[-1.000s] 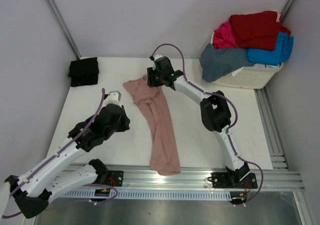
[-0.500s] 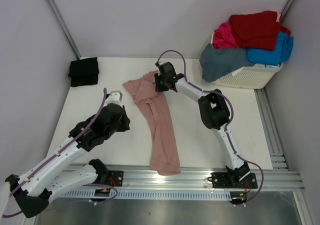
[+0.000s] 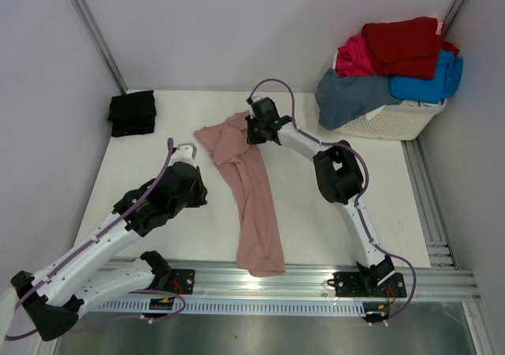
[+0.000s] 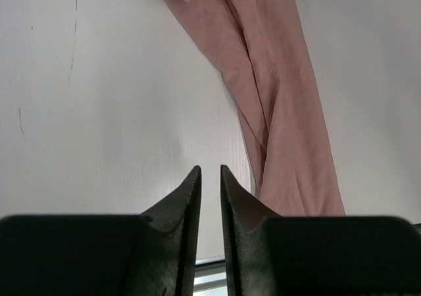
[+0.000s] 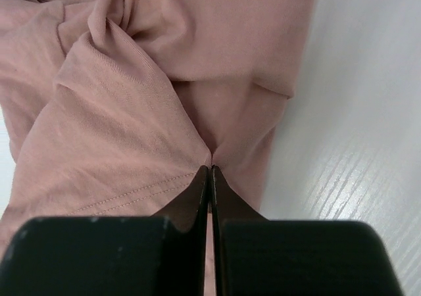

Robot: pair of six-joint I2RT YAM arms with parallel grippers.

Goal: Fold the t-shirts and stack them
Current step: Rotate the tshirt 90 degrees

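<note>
Pink t-shirt (image 3: 252,189) is pinched by the outstretched right hand (image 5: 210,168) (left hand (image 4: 210,172) hovers, fingers barely apart).

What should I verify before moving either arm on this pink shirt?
1. Right gripper shut on the pink t-shirt at its far end: ok.
2. Left gripper free: ok, empty, jaws barely parted above the table.
3. Pink t-shirt spread flat: not ok, bunched into a long twisted strip.
4. Print side up: cannot tell, no print shows.
5. Stack spot: ok, black t-shirt lies folded at the far left corner.
</note>
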